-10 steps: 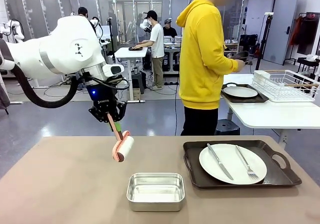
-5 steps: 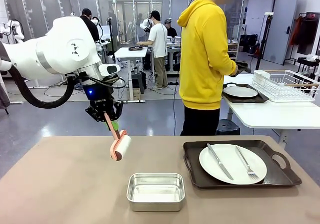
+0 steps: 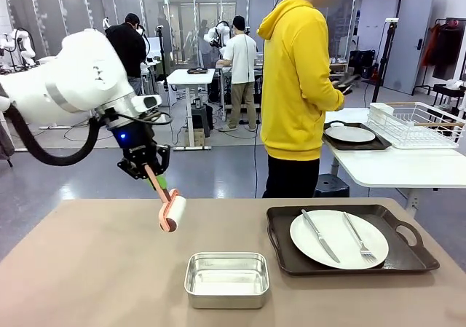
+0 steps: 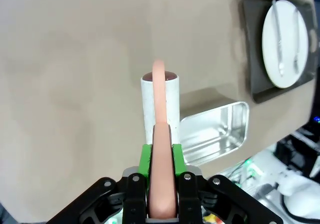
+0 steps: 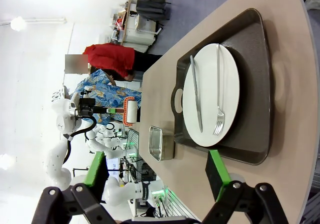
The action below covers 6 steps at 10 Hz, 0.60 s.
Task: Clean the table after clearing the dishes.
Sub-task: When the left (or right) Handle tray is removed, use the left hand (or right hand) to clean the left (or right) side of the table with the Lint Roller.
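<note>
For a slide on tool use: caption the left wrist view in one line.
Left gripper clamps a pink-handled white lint roller over the tan table, near a shiny rectangular steel pan.

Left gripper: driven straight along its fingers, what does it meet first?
Probably bare table, with the lint roller in the left gripper touching down first, beside the steel pan rather than on it. Depth is hard to judge.

The handle end of the lint roller (image 4: 160,99) is visible to us between the left fingers (image 4: 145,159). The tray (image 4: 255,82) runs off our left wrist view's right edge, and the worktop (image 3: 95,269) is cropped along the front view's bottom.
</note>
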Tool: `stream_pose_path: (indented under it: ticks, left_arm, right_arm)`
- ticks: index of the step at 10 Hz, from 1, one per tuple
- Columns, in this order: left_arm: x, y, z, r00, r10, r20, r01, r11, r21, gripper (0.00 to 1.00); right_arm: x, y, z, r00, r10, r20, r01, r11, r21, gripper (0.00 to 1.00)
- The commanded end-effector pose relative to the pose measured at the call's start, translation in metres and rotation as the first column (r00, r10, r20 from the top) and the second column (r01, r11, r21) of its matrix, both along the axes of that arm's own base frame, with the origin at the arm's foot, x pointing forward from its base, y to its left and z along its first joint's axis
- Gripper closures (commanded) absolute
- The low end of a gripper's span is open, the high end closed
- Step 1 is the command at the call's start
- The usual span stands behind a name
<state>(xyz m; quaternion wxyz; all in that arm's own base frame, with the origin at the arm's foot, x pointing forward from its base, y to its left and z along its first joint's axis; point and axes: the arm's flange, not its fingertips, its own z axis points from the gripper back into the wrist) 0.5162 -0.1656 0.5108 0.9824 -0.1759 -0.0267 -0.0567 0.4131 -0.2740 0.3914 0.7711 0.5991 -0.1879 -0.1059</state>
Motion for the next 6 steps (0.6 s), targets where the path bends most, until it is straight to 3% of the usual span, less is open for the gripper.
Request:
stream_pose_path:
  ticks: [1, 6]
  left_arm:
    - [0.004, 0.035, -0.026, 0.999, 0.035, -0.007, -0.035, 0.987, -0.156, 0.79]
    - [0.012, 0.088, -0.09, 0.998, 0.056, -0.042, -0.069, 0.899, -0.432, 0.79]
  right_arm:
    - [-0.001, 0.001, 0.004, 1.0, 0.004, 0.008, -0.004, 1.0, 0.003, 0.0]
    - [-0.001, 0.001, 0.004, 1.0, 0.004, 0.008, -0.004, 1.0, 0.003, 0.0]
